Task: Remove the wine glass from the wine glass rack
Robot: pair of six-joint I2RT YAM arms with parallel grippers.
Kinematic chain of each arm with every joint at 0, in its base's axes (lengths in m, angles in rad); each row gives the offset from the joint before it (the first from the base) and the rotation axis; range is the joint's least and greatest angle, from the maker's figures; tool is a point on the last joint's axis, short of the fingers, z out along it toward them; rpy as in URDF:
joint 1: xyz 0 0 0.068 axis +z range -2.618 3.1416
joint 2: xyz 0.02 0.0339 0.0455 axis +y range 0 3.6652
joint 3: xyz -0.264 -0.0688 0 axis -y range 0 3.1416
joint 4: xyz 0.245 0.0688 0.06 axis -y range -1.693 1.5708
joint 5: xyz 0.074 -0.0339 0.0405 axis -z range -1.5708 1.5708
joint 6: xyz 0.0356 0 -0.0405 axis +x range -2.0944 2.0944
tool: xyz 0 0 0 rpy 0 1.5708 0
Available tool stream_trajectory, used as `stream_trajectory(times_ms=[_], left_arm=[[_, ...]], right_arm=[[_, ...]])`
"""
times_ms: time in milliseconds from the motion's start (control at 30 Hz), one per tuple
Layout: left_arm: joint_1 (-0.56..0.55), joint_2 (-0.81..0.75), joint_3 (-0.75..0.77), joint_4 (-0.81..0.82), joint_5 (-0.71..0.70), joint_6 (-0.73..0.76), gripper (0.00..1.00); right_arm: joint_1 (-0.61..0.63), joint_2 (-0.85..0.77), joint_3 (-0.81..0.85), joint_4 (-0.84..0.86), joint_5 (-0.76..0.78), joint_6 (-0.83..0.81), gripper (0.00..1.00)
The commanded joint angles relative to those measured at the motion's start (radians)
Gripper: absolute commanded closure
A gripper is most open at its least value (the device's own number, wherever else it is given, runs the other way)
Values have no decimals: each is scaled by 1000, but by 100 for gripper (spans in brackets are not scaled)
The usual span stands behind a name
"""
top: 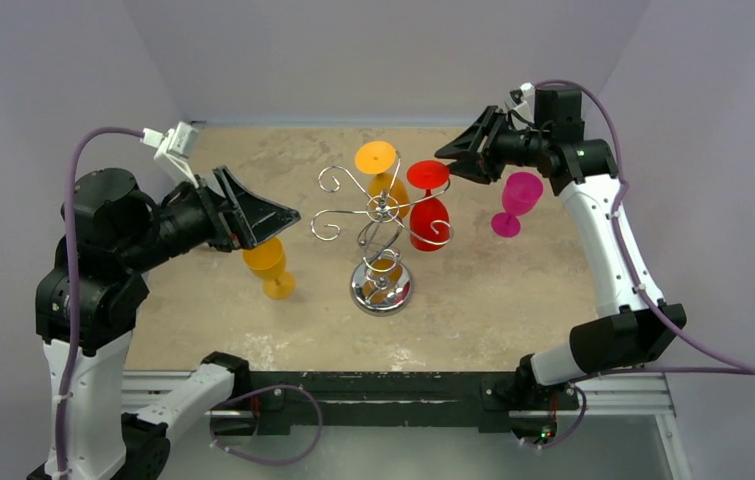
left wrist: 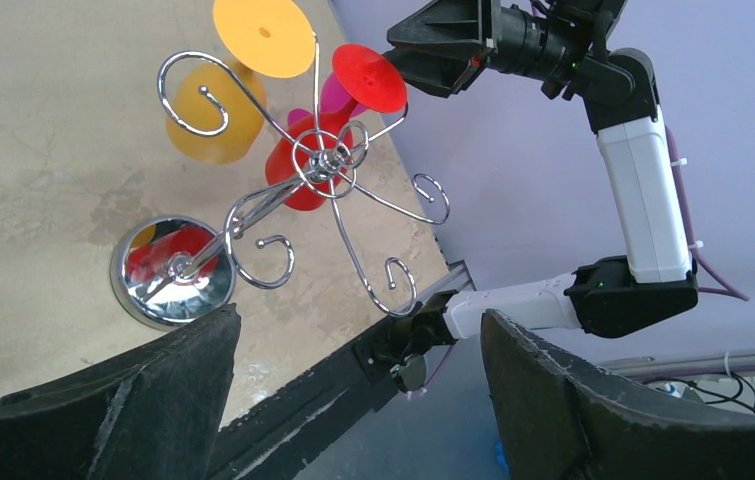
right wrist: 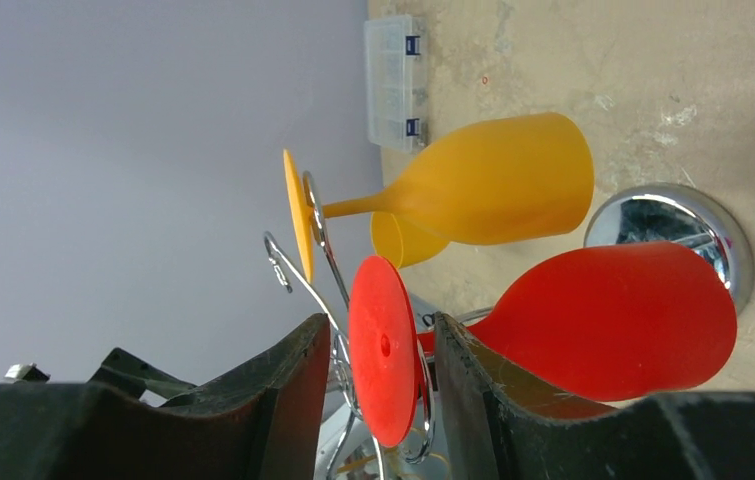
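The left gripper (left wrist: 358, 320) hangs wide apart and empty above a standing orange glass (top: 271, 268) on the table (top: 513, 290). At centre, the chrome wine glass rack (top: 381, 287) carries two glasses upside down: a hung orange wine glass (top: 385, 185) and, just right of it, the red wine glass (top: 430, 220). The right gripper (right wrist: 381, 335) straddles the red foot (right wrist: 383, 350) with its jaws partly apart; whether they touch it I cannot tell. A pink glass (top: 515, 200) stands farther right. Pulled off-line, the foot could catch its scroll arm, tipping the rack or shaking its orange neighbour loose. A pinch on that thin rim might also slip.
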Motion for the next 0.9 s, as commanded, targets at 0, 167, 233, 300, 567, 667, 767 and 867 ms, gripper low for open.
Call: stream_trajectory(times_ms=[0, 167, 233, 300, 567, 667, 767, 867], left_arm=[[6, 8, 8, 54, 24, -7, 13], [6, 15, 9, 60, 26, -6, 13], [6, 18, 10, 61, 27, -6, 13], [6, 18, 8, 65, 28, -5, 13], [6, 14, -9, 82, 29, -14, 13], [6, 11, -20, 92, 28, -20, 13], [6, 9, -28, 100, 26, -24, 14], [6, 10, -29, 105, 25, -28, 14]], right_arm=[[-7, -29, -8, 70, -34, 29, 58], [-6, -34, -26, 82, -46, 37, 60], [-6, -37, -37, 98, -55, 47, 60], [-5, -40, -46, 111, -63, 56, 60], [-3, -43, -61, 129, -85, 61, 63], [-1, -46, -63, 146, -95, 70, 66], [3, -46, -67, 155, -102, 75, 69], [8, -44, -70, 160, -108, 77, 73]])
